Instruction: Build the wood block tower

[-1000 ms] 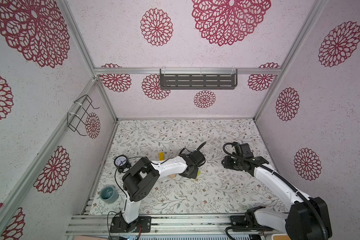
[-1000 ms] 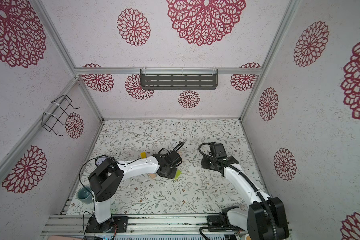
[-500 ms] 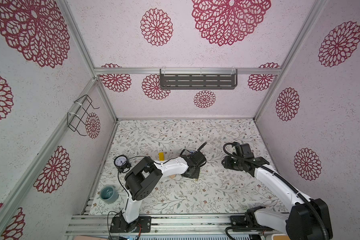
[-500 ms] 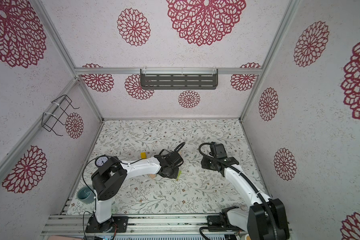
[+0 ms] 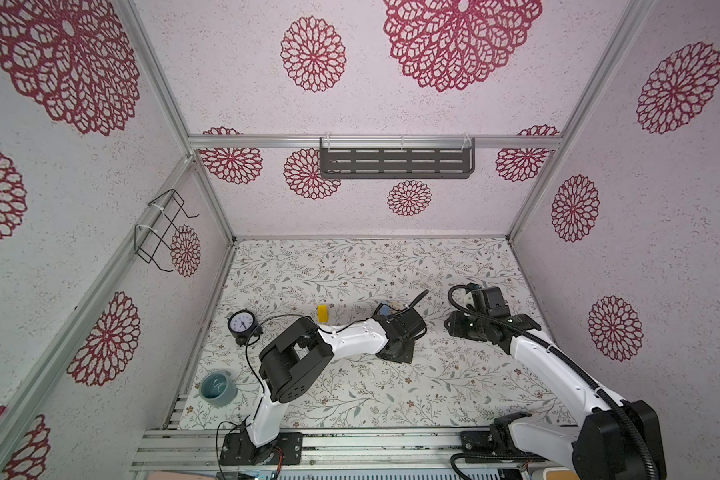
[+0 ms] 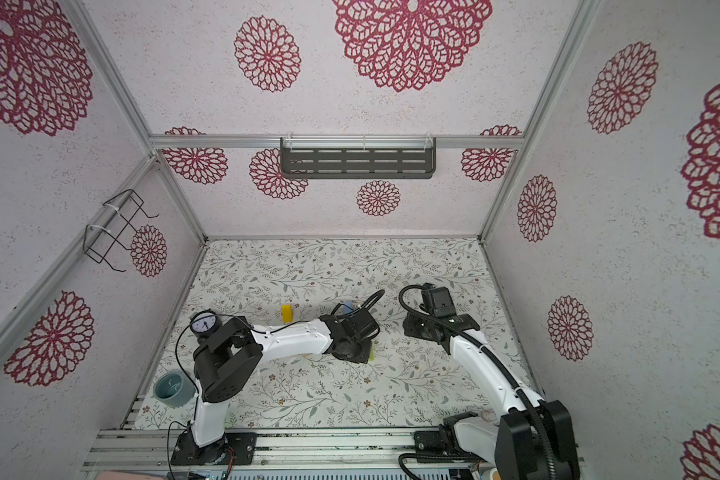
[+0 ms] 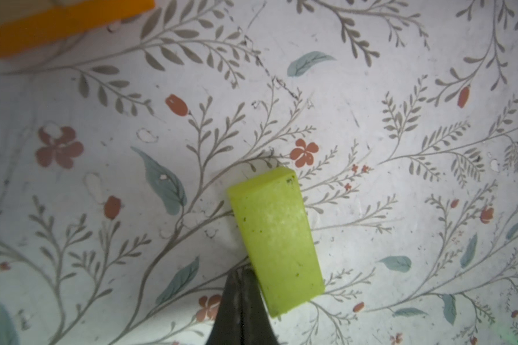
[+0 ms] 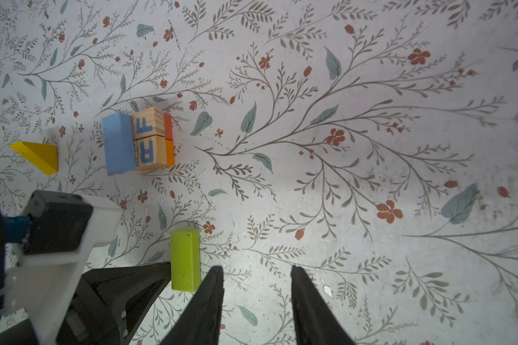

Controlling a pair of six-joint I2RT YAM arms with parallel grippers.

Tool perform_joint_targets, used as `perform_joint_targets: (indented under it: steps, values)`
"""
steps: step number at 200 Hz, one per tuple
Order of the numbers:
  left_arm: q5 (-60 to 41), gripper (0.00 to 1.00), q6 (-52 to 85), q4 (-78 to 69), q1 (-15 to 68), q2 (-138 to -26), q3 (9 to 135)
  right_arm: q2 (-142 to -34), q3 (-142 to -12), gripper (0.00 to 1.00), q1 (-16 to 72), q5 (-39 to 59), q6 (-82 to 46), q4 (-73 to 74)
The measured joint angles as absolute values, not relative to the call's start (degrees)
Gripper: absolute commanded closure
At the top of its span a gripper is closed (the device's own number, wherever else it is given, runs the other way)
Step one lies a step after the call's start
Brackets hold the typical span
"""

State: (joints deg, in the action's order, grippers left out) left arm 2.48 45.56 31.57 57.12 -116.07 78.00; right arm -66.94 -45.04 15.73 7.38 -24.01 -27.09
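I reckon the tower is barely begun: blue block [image 8: 118,143] beside two lettered cubes [image 8: 147,139]. Green block [image 7: 274,239] & yellow wedge [image 8: 39,155] loose. L gripper [image 7: 241,286] clenched, empty, touching green block; R gripper [image 8: 256,286] parted, empty.

left gripper [image 6: 355,354] pointed down at the mat [image 6: 350,266] mid-table, sliver of lime green block [image 6: 373,354] just right of it. yellow block [image 6: 287,313] alone, farther back and left. right gripper [image 6: 420,332] off to the right, apart. clock [image 6: 203,325] and teal cup [image 6: 171,387] by left edge
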Motion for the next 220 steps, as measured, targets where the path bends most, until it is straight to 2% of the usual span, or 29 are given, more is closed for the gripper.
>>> perform_joint_targets:
  steps: [42, 50, 103, 136, 168, 220]
  values:
    - [5.02, 1.0, 46.85, 32.1, 57.06, -112.66, 74.83, -66.96, -44.99, 0.58, 15.88, 7.29, -24.32, -27.33]
    - [5.82, 0.97, 47.09, 32.4, 56.95, -110.54, 73.65, -66.94, -44.95, 0.58, 16.21, 7.14, -24.62, -27.33]
    - [12.25, 0.47, 47.53, 33.52, 53.45, -94.43, 66.5, -68.58, -45.34, 0.59, 24.16, 2.55, -27.16, -28.08]
    - [14.31, 0.23, 47.29, 33.54, 47.68, -86.48, 59.51, -73.36, -46.78, 0.63, 29.98, -0.25, -29.65, -27.7]
    - [15.38, 0.18, 47.64, 33.08, 43.4, -79.64, 50.98, -79.59, -50.3, 0.63, 35.0, -2.31, -31.2, -27.33]
    - [15.29, 0.17, 49.34, 30.44, 41.25, -73.25, 40.73, -89.69, -55.81, 0.61, 41.17, -4.08, -32.88, -26.72]
